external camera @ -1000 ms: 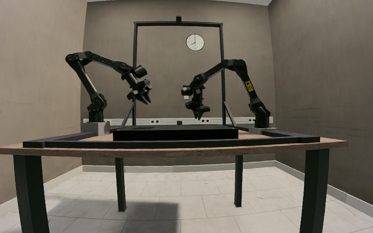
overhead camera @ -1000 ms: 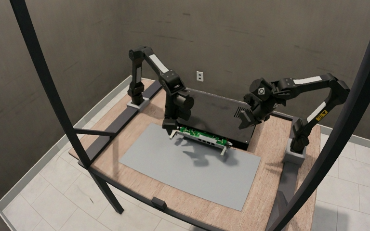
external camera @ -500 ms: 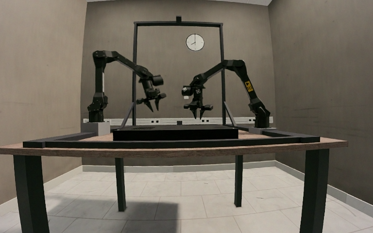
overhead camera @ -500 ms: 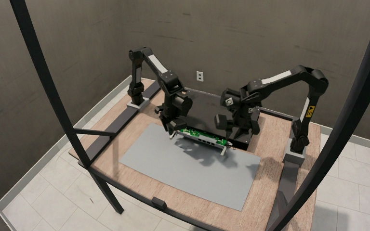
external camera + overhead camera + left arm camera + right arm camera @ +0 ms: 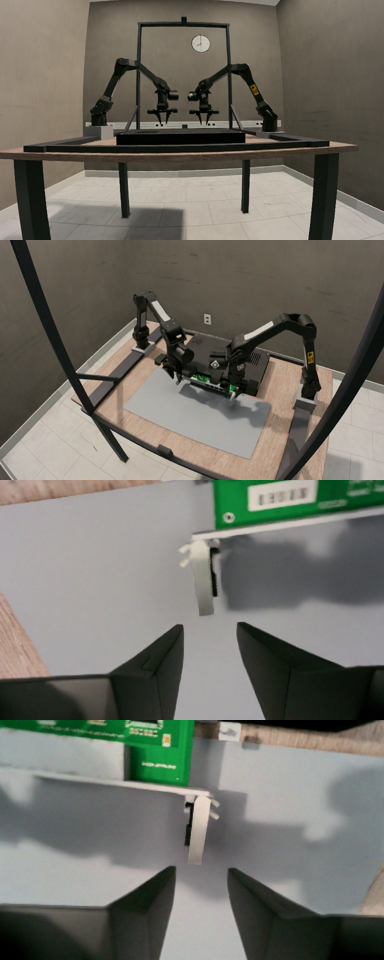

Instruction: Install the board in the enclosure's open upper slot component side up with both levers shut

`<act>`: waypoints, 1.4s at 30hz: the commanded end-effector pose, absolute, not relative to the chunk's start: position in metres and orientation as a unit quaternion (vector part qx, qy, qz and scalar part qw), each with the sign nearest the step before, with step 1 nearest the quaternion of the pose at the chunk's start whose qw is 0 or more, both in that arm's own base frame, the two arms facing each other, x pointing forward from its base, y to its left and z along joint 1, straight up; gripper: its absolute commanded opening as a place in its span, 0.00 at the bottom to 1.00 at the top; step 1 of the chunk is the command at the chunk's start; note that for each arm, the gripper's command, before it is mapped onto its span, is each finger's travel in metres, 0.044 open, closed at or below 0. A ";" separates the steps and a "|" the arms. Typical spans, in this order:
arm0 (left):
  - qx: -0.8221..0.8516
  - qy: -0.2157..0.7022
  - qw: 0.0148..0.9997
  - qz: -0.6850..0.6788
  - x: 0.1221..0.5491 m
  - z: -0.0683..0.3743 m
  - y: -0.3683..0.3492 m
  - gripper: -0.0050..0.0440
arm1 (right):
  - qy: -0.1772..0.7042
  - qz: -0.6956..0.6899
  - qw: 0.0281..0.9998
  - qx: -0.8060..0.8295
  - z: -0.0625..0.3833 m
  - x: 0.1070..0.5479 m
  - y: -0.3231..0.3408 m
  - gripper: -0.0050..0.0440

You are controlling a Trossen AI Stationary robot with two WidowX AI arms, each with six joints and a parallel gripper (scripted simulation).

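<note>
wooden surface (image 5: 277, 423) (image 5: 181, 156) (image 5: 15, 645) (image 5: 300, 740) is carrying the enclosure (image 5: 209, 347) (image 5: 181, 138) (image 5: 300, 724); the board (image 5: 201, 378) (image 5: 300, 512) (image 5: 160, 770) is jutting from it. left fingers (image 5: 175, 380) (image 5: 204, 124) and right fingers (image 5: 233, 394) (image 5: 163, 124) are hovering partly apart, holding nothing, probably needing to swing both outward-pointing levers (image 5: 232, 397) (image 5: 202, 585) (image 5: 199, 830) open.

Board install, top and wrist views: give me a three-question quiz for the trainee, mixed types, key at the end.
1. True or false: the board is fully home in the enclosure.
2. In the left wrist view, how does the left lever stand to the panel?
A) in line with it
B) folded back over the green board
C) about straight out from it
3. Fill in: between the fingers of the left gripper there is ____.

Key: 1 false; 2 C; 3 nothing
</note>
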State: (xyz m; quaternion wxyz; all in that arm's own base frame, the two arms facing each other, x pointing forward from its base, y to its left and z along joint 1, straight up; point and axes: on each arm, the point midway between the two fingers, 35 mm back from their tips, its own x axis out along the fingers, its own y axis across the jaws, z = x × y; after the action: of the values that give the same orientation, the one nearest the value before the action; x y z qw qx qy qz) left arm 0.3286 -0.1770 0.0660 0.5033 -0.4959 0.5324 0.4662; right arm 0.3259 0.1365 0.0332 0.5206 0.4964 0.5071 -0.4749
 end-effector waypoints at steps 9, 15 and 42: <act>-0.496 0.494 0.506 0.504 0.329 0.064 -0.169 0.41 | 0.491 -0.508 0.501 0.500 0.023 0.330 0.135 0.41; -0.496 0.495 0.507 0.502 0.329 0.045 -0.168 0.39 | 0.491 -0.507 0.502 0.499 0.003 0.329 0.135 0.39; -0.494 0.503 0.520 0.481 0.328 0.048 -0.170 0.12 | 0.495 -0.493 0.510 0.502 0.006 0.330 0.136 0.12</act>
State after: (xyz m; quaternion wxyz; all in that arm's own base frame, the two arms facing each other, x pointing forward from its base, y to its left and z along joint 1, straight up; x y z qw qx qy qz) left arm 0.3286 -0.1685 0.0360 0.5065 -0.4925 0.4994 0.5016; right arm 0.3302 0.1333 -0.0041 0.5014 0.4994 0.4923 -0.5069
